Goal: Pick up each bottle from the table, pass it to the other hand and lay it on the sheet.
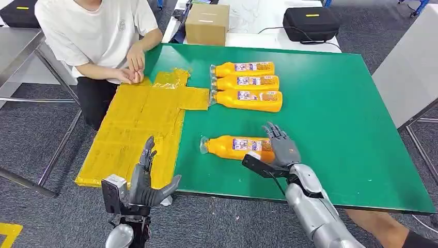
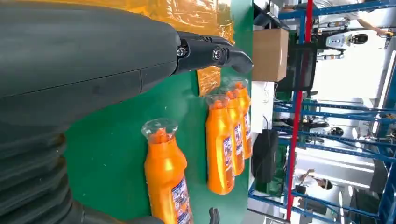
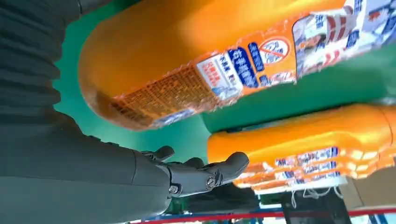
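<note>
One orange bottle lies on its side near the front of the green table, clear cap toward the yellow sheet. My right hand is at its base end, fingers spread over it and not closed; up close the bottle fills the space before the palm, with the thumb apart from it. Three more orange bottles lie side by side farther back. Holding nothing, my left hand hovers open over the sheet's front edge, its thumb pointing toward the near bottle.
A person in a white shirt sits at the far left, both hands on the sheet's far corner. A cardboard box and a black case stand beyond the table. A person's knee shows at the front right.
</note>
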Controlling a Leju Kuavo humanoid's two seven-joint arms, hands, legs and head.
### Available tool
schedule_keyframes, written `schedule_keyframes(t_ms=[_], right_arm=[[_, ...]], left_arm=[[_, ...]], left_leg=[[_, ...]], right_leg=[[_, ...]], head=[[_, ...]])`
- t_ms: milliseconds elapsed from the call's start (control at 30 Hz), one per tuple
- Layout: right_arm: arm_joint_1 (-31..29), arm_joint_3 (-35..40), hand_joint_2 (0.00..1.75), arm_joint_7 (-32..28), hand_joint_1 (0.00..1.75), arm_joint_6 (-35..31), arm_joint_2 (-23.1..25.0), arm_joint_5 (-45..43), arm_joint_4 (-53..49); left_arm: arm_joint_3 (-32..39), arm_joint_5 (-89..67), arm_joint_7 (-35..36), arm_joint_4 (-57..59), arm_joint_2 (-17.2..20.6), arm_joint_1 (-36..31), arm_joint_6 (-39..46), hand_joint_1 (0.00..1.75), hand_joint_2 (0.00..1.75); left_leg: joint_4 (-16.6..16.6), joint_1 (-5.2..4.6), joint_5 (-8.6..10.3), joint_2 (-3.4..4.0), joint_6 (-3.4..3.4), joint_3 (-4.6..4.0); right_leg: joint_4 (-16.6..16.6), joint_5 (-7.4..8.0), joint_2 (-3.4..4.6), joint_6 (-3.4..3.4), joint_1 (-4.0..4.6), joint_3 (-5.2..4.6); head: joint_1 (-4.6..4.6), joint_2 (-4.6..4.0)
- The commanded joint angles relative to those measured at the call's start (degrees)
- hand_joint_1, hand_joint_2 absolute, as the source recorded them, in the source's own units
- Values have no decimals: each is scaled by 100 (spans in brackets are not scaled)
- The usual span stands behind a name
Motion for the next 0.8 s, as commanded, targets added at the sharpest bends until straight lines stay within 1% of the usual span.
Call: schedule_keyframes(t_ms=[33, 67, 100, 200, 233, 267, 300, 333, 400, 433, 467, 500, 600, 633, 667, 700, 800], right_arm=[[-737, 554, 175, 188, 0, 462, 89, 153, 1226], [-876, 656, 175, 285, 0, 592, 99, 196, 1406], [-923, 691, 175, 368, 0, 620, 103, 223, 1472], [-1278, 1057, 175, 701, 0, 1025, 136, 410, 1876], [-1358, 1104, 175, 853, 0, 1159, 160, 408, 1956], [-1444, 1225, 175, 928, 0, 1305, 187, 460, 2019], [-1470, 1249, 175, 991, 0, 1357, 207, 470, 2050], [-1496, 1302, 175, 1057, 0, 1438, 227, 489, 2108], [-1509, 1285, 175, 1034, 0, 1575, 219, 375, 2213], [-1494, 1263, 175, 991, 31, 1573, 203, 330, 2229], [-1483, 1258, 175, 943, 147, 1577, 183, 304, 2256], [-1474, 1234, 175, 894, 169, 1558, 190, 251, 2259], [-1470, 1235, 175, 863, 171, 1537, 223, 220, 2263], [-1475, 1254, 175, 871, 171, 1529, 232, 221, 2266], [-1477, 1251, 175, 891, 168, 1528, 254, 196, 2269], [-1476, 1244, 175, 894, 161, 1544, 266, 167, 2276], [-1459, 1221, 175, 887, 161, 1547, 277, 108, 2295]], left_arm=[[-103, 23, 22, 399, 267, -223, -7, 0, 175], [-101, 24, 17, 413, 273, -225, -10, 0, 175], [-97, 24, 17, 418, 277, -217, -10, 0, 175], [14, 22, -22, 381, 266, -165, 17, 0, 175], [58, 10, -27, 370, 257, -145, 28, 0, 175], [118, -9, -28, 363, 243, -130, 44, 0, 175], [140, -11, -29, 369, 242, -127, 47, 0, 175], [169, -23, -28, 382, 232, -126, 51, 0, 175], [151, -44, -29, 467, 227, -174, 44, 0, 175], [136, -49, -32, 488, 222, -192, 39, 0, 175], [121, -53, -36, 510, 218, -210, 35, 0, 175], [114, -53, -36, 519, 222, -218, 33, 0, 175], [115, -53, -35, 506, 238, -213, 32, 0, 175], [117, -53, -33, 485, 244, -200, 29, 0, 175], [123, -53, -33, 474, 251, -188, 25, 0, 175], [127, -53, -33, 470, 254, -182, 23, 0, 175], [130, -53, -35, 486, 257, -186, 23, 0, 175]], left_leg=[[-3, 6, -14, 15, -11, 36], [-3, 4, -11, 18, -10, 29], [-1, 7, -16, 22, -12, 40], [-2, 4, -9, 22, -9, 26], [-3, 6, -14, 24, -12, 39], [-4, 3, -7, 18, -7, 25], [-3, 6, -13, 26, -11, 36], [-2, 4, -9, 21, -8, 29], [-6, 5, -8, 15, -9, 35], [-6, 2, -3, 7, -6, 26], [-9, 7, -8, 4, -10, 43], [-7, 4, -5, 2, -7, 36], [-6, 9, -9, 3, -11, 52], [-6, 6, -4, 2, -8, 41], [-7, 9, -7, 3, -11, 50], [-6, 4, -2, 4, -6, 36], [-7, 8, -5, 5, -10, 50]], right_leg=[[-2, -9, 15, -15, 7, 31], [-1, -6, 18, -12, 4, 23], [-3, -8, 21, -15, 7, 35], [-2, -3, 22, -11, 5, 20], [-3, -6, 23, -14, 7, 32], [-4, -2, 18, -9, 4, 18], [-3, -5, 25, -14, 6, 28], [-2, -4, 19, -11, 4, 21], [-4, -6, 13, -12, 5, 29], [-5, -2, 5, -8, 3, 22], [-10, -7, 3, -13, 8, 41], [-8, -5, 0, -10, 5, 33], [-10, -8, 2, -14, 9, 49], [-8, -4, 0, -10, 7, 39], [-9, -6, 2, -14, 9, 47], [-7, -1, 3, -8, 4, 32], [-12, -3, 3, -13, 9, 47]], head=[[0, 0], [-2, 0], [0, 0], [0, 0], [0, 0], [-2, 0], [0, 0], [0, 0], [-2, 0], [0, 0], [-2, 0], [0, 0], [0, 0], [0, 0], [0, 0], [0, 0], [0, 0]])
